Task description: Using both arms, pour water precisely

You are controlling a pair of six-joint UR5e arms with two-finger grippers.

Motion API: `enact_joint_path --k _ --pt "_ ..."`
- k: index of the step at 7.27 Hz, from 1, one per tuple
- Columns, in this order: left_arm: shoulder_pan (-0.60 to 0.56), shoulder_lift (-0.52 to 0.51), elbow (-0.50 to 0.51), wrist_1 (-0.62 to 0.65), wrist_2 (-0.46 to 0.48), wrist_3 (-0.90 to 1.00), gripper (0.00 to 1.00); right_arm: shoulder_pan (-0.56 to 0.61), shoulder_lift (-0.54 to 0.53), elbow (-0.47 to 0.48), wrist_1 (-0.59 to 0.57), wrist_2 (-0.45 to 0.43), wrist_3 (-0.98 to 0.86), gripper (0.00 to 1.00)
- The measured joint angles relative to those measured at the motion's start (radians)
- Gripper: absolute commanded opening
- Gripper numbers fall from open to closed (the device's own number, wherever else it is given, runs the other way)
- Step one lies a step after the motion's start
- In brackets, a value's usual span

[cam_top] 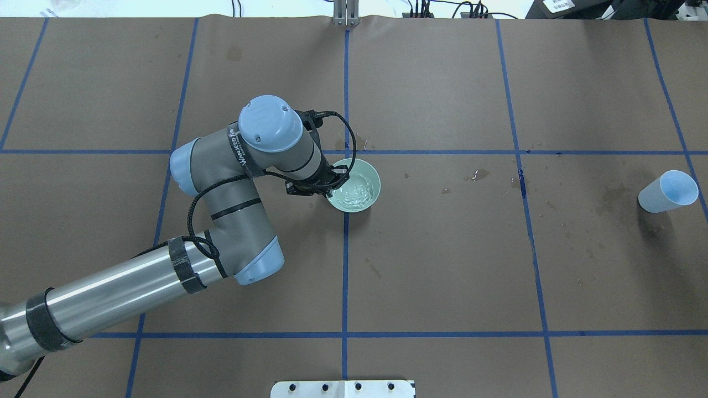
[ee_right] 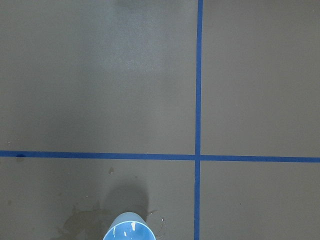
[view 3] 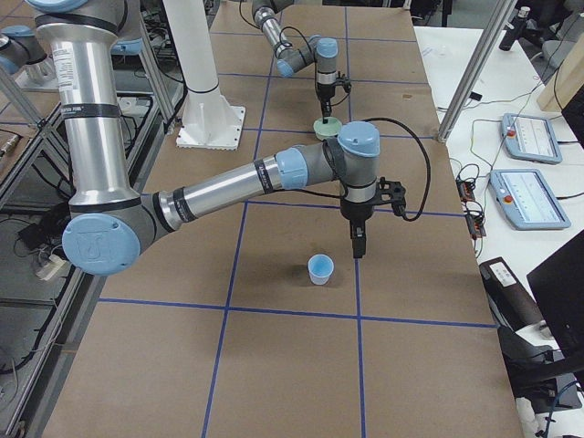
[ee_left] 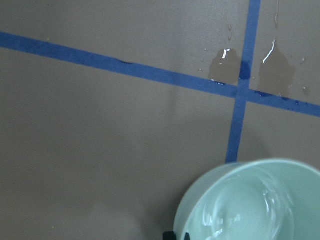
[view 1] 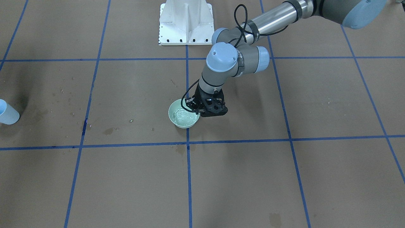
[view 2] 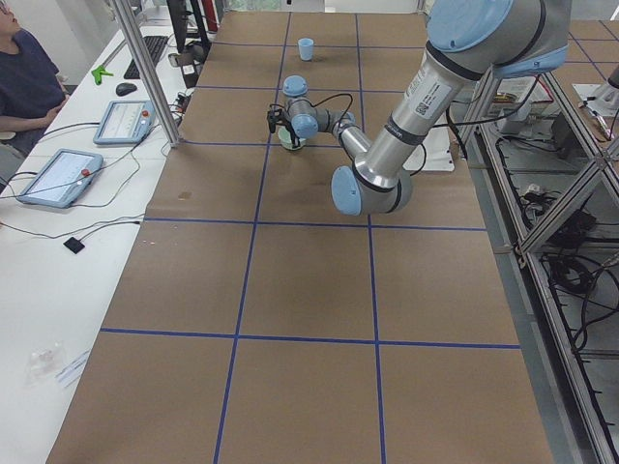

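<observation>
A pale green bowl (view 1: 182,122) stands on the brown board near the middle; it also shows in the overhead view (cam_top: 366,181) and the left wrist view (ee_left: 250,200). Water (ee_left: 235,220) glints and ripples inside it. My left gripper (view 1: 196,109) points down at the bowl's rim, on the robot's left side, its fingertips (ee_left: 172,235) close together on the rim. A light-blue cup (view 3: 320,269) stands upright on the robot's right side, also in the overhead view (cam_top: 666,190) and the right wrist view (ee_right: 129,230). My right gripper (view 3: 358,251) hangs beside the cup, apart from it; I cannot tell whether it is open or shut.
Wet patches (ee_left: 225,65) lie at the blue tape crossing beyond the bowl, and stains (cam_top: 478,175) lie between bowl and cup. The white pedestal (view 1: 186,22) stands at the robot's side. A seated operator (view 2: 24,82) and tablets are along the far edge.
</observation>
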Motion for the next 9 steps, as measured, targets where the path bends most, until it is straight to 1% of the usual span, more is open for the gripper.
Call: enact_joint_path --k 1,3,4,5,6,8,9 --pt "-0.012 0.003 -0.038 0.028 -0.014 0.0 0.0 0.005 0.0 0.0 0.0 0.0 0.0 0.99" --pt "-0.066 0.025 -0.137 0.128 -0.073 0.033 0.0 0.023 0.001 0.0 -0.019 0.001 -0.02 0.99" --pt "-0.1 0.072 -0.197 0.166 -0.095 0.081 0.0 0.033 0.003 0.001 -0.048 0.001 -0.053 0.99" --pt "-0.14 0.138 -0.248 0.184 -0.115 0.146 0.0 0.04 0.006 0.0 -0.076 0.001 -0.085 0.99" --pt "-0.198 0.21 -0.281 0.19 -0.158 0.229 0.0 0.046 0.005 -0.003 -0.094 0.004 -0.115 0.99" --pt "-0.335 0.365 -0.308 0.185 -0.27 0.439 0.0 0.056 -0.024 -0.016 -0.098 0.018 -0.174 0.99" --pt "-0.394 0.439 -0.313 0.182 -0.305 0.548 0.0 0.061 -0.051 -0.018 -0.096 0.03 -0.2 0.99"
